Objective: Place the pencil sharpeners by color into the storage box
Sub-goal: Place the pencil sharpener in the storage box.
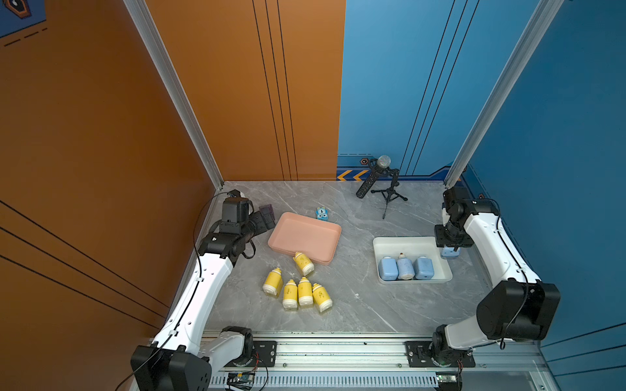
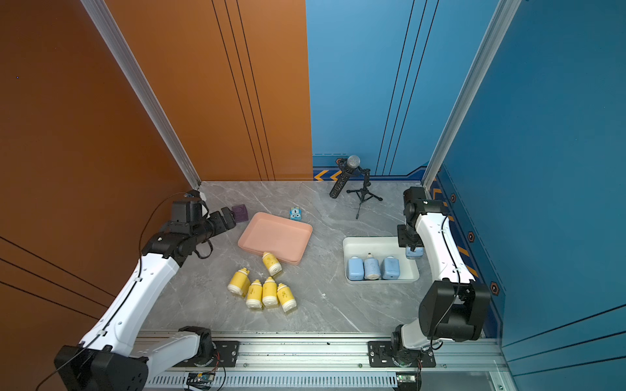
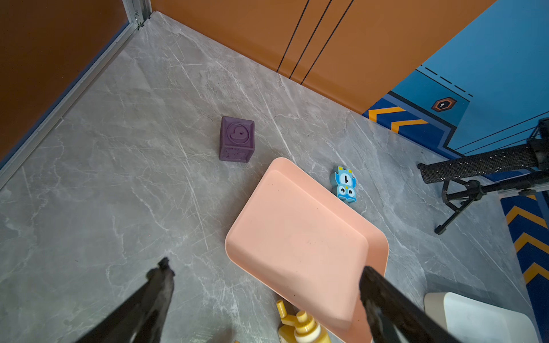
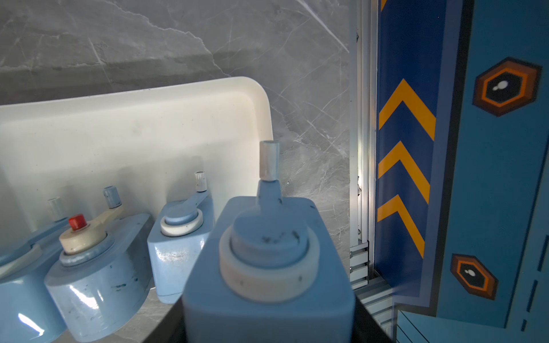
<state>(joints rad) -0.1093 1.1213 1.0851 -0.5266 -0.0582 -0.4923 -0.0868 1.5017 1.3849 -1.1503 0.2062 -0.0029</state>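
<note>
Right gripper [image 1: 450, 250] pinches a light blue sharpener [image 4: 269, 267] by the body, jaws part-closed around it, cap end facing the wrist camera. It hangs at the right rim of the white tray [image 1: 406, 239]. Can't tell whether it's over the inside or just outside the wall. Three blue sharpeners [image 1: 405, 267] sit side by side in that tray, packed toward the near wall, far half bare. That's probably room for this fourth one. White tray reads as the blue bin.

Left gripper [image 3: 264, 270] is spread wide, holding nothing. It hovers by the far left corner of the pink tray [image 1: 305, 233], near the purple cube [image 3: 236, 139]. Pink tray is empty. My guess is it's the yellow bin, since the five yellow sharpeners [image 1: 305, 291] lie on the table [image 1: 355, 304] just in front of it. One touches the tray's near wall; the other four cluster close, three of them side by side. Tight packing could make a clean grab awkward, as fingers may nudge neighbours.

Blue toy [image 3: 344, 184] sits just behind the pink tray, and the microphone on tripod [image 1: 382, 176] is by the back wall; neither belongs to the sort. Judging progress: blues nearly done, yellows not started.
</note>
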